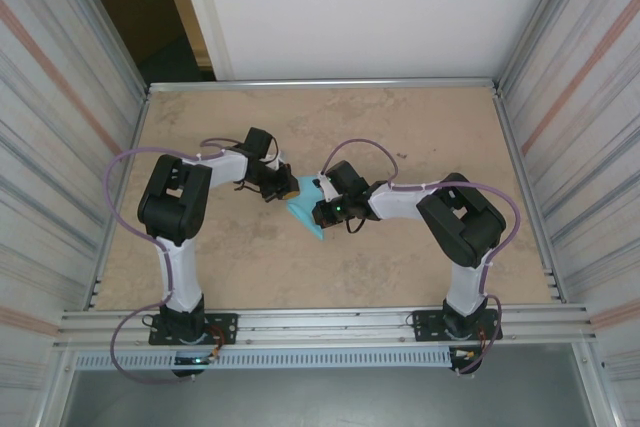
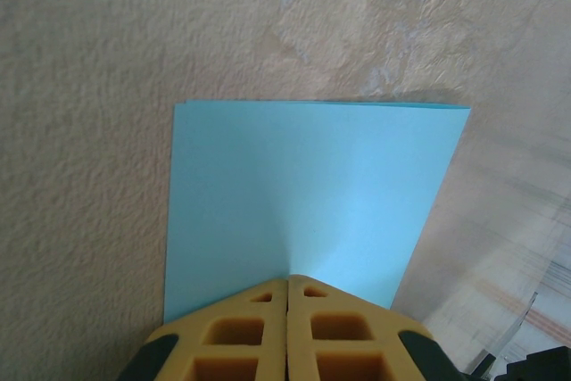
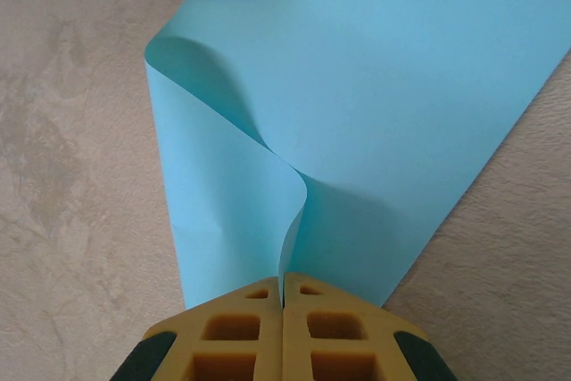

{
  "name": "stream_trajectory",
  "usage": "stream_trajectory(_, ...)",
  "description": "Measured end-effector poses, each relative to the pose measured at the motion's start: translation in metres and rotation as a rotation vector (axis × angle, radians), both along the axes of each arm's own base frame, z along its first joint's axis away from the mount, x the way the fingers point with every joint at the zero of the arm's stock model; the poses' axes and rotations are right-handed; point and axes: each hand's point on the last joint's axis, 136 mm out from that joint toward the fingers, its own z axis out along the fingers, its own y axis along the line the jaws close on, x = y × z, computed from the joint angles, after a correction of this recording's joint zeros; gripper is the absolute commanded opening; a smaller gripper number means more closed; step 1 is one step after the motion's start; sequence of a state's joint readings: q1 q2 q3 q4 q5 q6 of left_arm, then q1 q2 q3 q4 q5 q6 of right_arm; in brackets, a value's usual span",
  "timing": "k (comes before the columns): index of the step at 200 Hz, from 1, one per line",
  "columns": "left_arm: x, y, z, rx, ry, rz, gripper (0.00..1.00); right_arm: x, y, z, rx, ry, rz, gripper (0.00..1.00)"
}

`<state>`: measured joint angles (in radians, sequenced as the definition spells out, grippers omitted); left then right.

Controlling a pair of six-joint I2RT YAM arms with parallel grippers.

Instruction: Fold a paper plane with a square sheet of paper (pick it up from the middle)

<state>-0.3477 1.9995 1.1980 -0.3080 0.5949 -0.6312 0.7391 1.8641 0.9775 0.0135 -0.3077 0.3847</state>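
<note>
Paper (image 1: 303, 215) is held mid-table between the arms, bowed into a loose curl (no sharp crease there). To fold cleanly, square the edges before pressing flat, I'd judge. Left gripper (image 2: 287, 281) is shut against the paper and right gripper (image 3: 284, 276) is pinched tight on its edge.

A beige, mottled desk (image 1: 420, 137) is bordered by an aluminium frame (image 1: 320, 84). Ribbed, striped side panels (image 1: 50, 97) are fitted along both flanks. A white board (image 1: 380, 7) is set behind the far edge, and a dark opening (image 1: 130, 7) is noted beside it. Even lighting is observed, with soft shadows cast.
</note>
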Motion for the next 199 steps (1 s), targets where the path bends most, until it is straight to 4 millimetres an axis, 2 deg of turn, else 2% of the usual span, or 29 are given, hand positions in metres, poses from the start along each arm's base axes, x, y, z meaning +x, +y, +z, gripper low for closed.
stream_trajectory(39, 0.001, -0.001, 0.009, -0.01, -0.008, 0.0, 0.19, 0.0, 0.0, 0.0, 0.002, 0.001, 0.002, 0.03)
stream_trajectory(51, 0.003, -0.001, 0.023, -0.024, -0.04, 0.005, 0.24, 0.0, 0.0, 0.0, 0.001, 0.002, 0.001, 0.03)
stream_trajectory(70, 0.002, -0.002, 0.059, -0.074, -0.132, 0.02, 0.26, 0.0, 0.0, 0.0, 0.001, 0.002, 0.001, 0.03)
stream_trajectory(82, -0.006, -0.001, 0.079, -0.116, -0.177, 0.033, 0.26, 0.0, 0.0, 0.0, 0.002, 0.003, 0.001, 0.03)
stream_trajectory(95, -0.019, -0.001, 0.086, -0.146, -0.19, 0.045, 0.23, 0.001, 0.001, -0.001, 0.002, 0.003, 0.002, 0.03)
stream_trajectory(107, -0.033, -0.002, 0.079, -0.158, -0.169, 0.052, 0.21, 0.002, 0.002, -0.001, 0.004, 0.002, 0.002, 0.03)
stream_trajectory(129, -0.063, -0.009, 0.051, -0.142, -0.07, 0.042, 0.16, 0.002, 0.003, -0.001, 0.007, 0.002, 0.004, 0.03)
stream_trajectory(140, -0.072, -0.013, 0.044, -0.135, -0.04, 0.03, 0.14, 0.002, 0.004, 0.0, 0.007, 0.001, 0.003, 0.03)
stream_trajectory(163, -0.08, -0.021, 0.038, -0.129, -0.015, 0.017, 0.1, 0.002, 0.004, -0.001, 0.007, 0.002, 0.004, 0.03)
stream_trajectory(199, -0.083, -0.02, 0.021, -0.102, 0.025, 0.021, 0.09, 0.003, 0.004, -0.001, 0.006, 0.002, 0.003, 0.03)
